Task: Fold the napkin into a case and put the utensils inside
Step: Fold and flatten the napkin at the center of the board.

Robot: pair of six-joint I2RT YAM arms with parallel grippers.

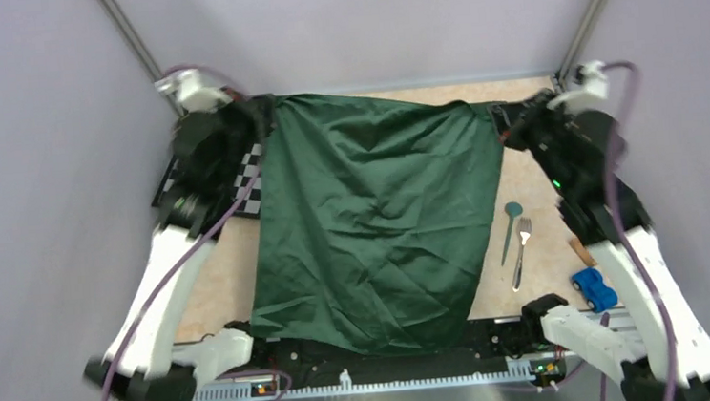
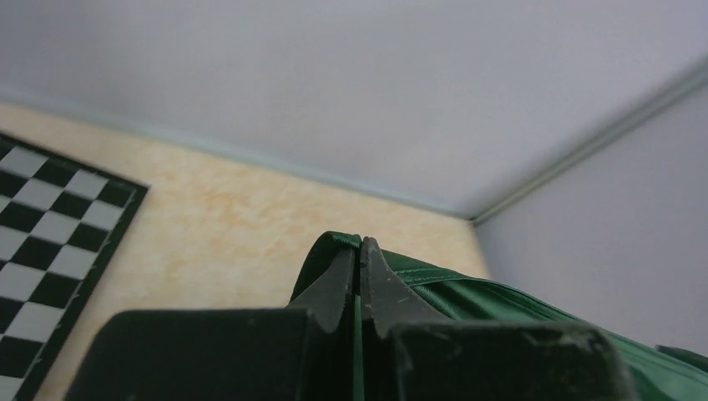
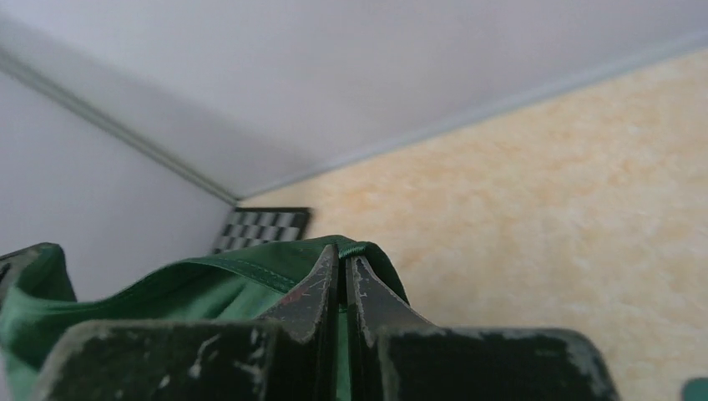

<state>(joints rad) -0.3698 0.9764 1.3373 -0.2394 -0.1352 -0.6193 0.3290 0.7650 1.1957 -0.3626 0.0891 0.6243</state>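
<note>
The dark green square cloth napkin [image 1: 376,218] is opened out in one wrinkled sheet across the middle of the tan worktop [image 1: 531,177], with soft creases running across its sheen. Its two far corners are each pinched. The left pincer [image 2: 359,251] is closed tight on a hemmed fold of the far left corner, and the right pincer [image 3: 341,255] is closed the same way on the far right corner. The near edge reaches the dark rail at the front of the worktop.

The black-and-white checkered board [image 1: 252,185] shows only as a strip at the napkin's left side; the cloth and the left arm cover the rest. Each wrist view shows a small bulge of cloth past the fingertips and a wider stretch of it off to one side.

The silver metal fork [image 1: 522,252] and the slim piece with a round teal head [image 1: 509,229] lie side by side on the bare worktop, just right of the napkin and not touching it.
</note>
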